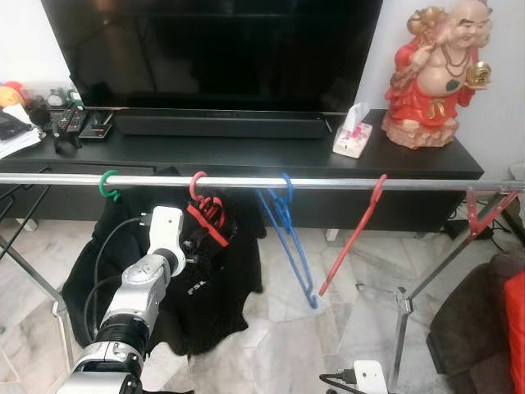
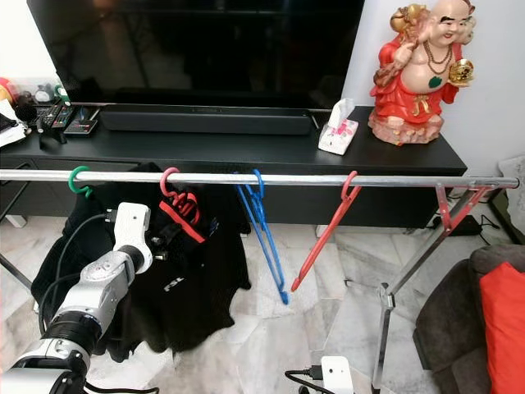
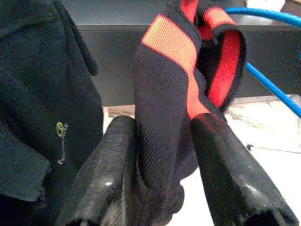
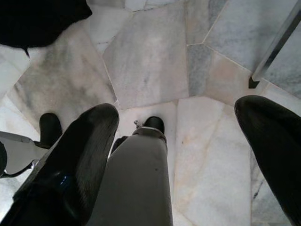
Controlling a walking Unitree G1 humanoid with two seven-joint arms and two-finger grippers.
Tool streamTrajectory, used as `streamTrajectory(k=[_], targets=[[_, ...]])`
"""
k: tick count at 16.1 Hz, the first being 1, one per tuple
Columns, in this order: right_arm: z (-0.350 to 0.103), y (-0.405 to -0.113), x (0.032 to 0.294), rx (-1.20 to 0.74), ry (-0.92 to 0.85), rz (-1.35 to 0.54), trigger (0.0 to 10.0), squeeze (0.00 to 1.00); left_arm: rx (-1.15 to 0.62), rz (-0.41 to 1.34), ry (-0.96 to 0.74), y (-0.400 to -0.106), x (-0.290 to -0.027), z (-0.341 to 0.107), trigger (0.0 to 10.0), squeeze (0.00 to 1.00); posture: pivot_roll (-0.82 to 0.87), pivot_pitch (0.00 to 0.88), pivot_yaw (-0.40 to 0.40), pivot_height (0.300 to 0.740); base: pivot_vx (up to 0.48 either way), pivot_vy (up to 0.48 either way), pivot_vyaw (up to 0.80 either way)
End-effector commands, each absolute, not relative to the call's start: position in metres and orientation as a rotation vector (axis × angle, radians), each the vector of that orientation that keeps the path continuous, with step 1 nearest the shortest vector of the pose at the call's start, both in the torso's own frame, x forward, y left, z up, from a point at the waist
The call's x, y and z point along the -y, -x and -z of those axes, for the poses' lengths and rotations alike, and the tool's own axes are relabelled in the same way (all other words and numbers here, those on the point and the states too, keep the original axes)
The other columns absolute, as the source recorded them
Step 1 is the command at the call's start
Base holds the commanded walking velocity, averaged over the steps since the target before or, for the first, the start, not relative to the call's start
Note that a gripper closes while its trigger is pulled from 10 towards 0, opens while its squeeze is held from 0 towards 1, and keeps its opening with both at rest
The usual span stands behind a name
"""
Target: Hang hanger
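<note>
Left eye view: left claw (image 1: 199, 238) pinches garment (image 1: 215, 220) under rail (image 1: 328, 183).

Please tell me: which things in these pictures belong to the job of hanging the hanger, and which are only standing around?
Belong to the job:
- left gripper, shut on the black and red garment
- pink hanger that carries the garment
- metal rail

Only standing around:
- blue hanger
- red hanger
- green hanger
- television
- tissue box
- red figurine
</note>
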State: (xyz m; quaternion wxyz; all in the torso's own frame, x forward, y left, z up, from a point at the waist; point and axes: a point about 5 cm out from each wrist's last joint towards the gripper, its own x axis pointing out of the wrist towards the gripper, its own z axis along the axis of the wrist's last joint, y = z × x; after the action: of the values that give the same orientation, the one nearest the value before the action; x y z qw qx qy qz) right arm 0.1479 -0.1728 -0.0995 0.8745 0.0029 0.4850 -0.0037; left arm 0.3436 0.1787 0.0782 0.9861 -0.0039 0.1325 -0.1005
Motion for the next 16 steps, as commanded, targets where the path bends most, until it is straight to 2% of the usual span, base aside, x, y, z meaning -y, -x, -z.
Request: streamTrajectory(k=[1, 7, 16], targets=[[0.101, -0.146, 0.169, -1.028, -0.008, 0.004, 10.0, 0.00, -0.255, 0.202, 0.021, -0.344, -0.181, -0.079, 0.0, 0.00, -0.02, 0.000, -0.026, 0.740, 0.000, 0.000, 0.00], [0.101, -0.146, 0.164, -1.031, -0.008, -0.002, 10.0, 0.00, -0.243, 0.214, -0.001, -0.346, -0.179, -0.080, 0.0, 0.00, -0.02, 0.000, -0.025, 0.740, 0.000, 0.000, 0.00], [0.102, -0.140, 0.176, -1.035, -0.003, 0.007, 10.0, 0.00, -0.286, 0.221, -0.177, -0.341, -0.175, -0.070, 0.0, 0.00, -0.02, 0.000, -0.026, 0.740, 0.000, 0.000, 0.00]])
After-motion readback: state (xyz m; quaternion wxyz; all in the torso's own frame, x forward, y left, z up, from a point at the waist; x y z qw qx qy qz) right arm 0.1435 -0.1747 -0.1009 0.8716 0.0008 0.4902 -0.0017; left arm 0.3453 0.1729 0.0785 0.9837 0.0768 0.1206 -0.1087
